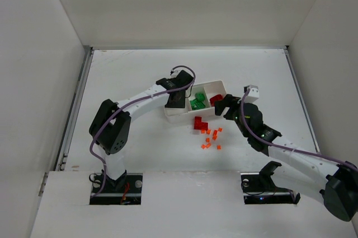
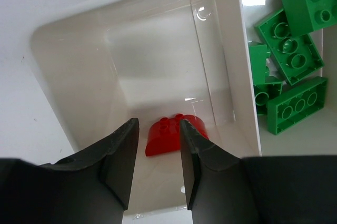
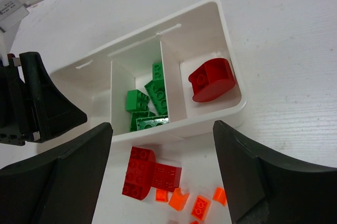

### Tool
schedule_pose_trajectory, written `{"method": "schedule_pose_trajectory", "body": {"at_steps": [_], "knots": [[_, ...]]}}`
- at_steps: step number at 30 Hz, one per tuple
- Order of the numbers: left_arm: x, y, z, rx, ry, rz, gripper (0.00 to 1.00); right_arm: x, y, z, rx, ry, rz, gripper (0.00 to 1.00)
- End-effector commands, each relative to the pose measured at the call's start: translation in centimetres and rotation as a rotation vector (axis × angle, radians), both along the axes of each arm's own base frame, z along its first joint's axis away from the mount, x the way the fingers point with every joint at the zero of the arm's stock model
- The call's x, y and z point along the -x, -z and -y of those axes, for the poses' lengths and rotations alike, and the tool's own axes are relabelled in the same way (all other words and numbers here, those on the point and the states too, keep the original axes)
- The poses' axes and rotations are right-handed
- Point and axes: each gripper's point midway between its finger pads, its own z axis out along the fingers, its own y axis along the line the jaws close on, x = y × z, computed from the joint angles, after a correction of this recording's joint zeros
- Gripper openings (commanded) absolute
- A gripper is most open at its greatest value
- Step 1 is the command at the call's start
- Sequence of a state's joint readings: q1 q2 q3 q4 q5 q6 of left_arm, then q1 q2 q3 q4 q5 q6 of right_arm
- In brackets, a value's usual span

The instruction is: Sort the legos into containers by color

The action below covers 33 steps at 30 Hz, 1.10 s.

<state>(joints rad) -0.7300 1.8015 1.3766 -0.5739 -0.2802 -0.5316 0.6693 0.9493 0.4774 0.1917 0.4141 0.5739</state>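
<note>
Only the left wrist view shows a rounded red brick [image 2: 174,137] lying in the tray's [image 2: 231,50] end compartment, under the slightly parted left gripper [image 2: 158,124], which hides it from above. The right gripper [image 3: 162,125], spread wide and empty, hovers at the tray's right end, near loose red bricks [image 3: 147,174] and orange bits [image 3: 200,205] on the desk [image 3: 284,50].

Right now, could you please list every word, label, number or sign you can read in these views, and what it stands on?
No text can be read in any view.
Tiny dark marks on the white module at the right wrist view's upper left: too small to read.
The white tray and the lego bricks show no print.
</note>
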Motion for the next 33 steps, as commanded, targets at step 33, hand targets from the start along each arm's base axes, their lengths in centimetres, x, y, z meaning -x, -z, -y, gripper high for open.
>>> {"method": "schedule_pose_trajectory", "body": {"at_steps": [33], "knots": [[0.5,3.0,-0.5,0.002,-0.03,-0.104,0.39,-0.1,-1.8,-0.8,-0.055,-0.019,0.051,0.83]]}}
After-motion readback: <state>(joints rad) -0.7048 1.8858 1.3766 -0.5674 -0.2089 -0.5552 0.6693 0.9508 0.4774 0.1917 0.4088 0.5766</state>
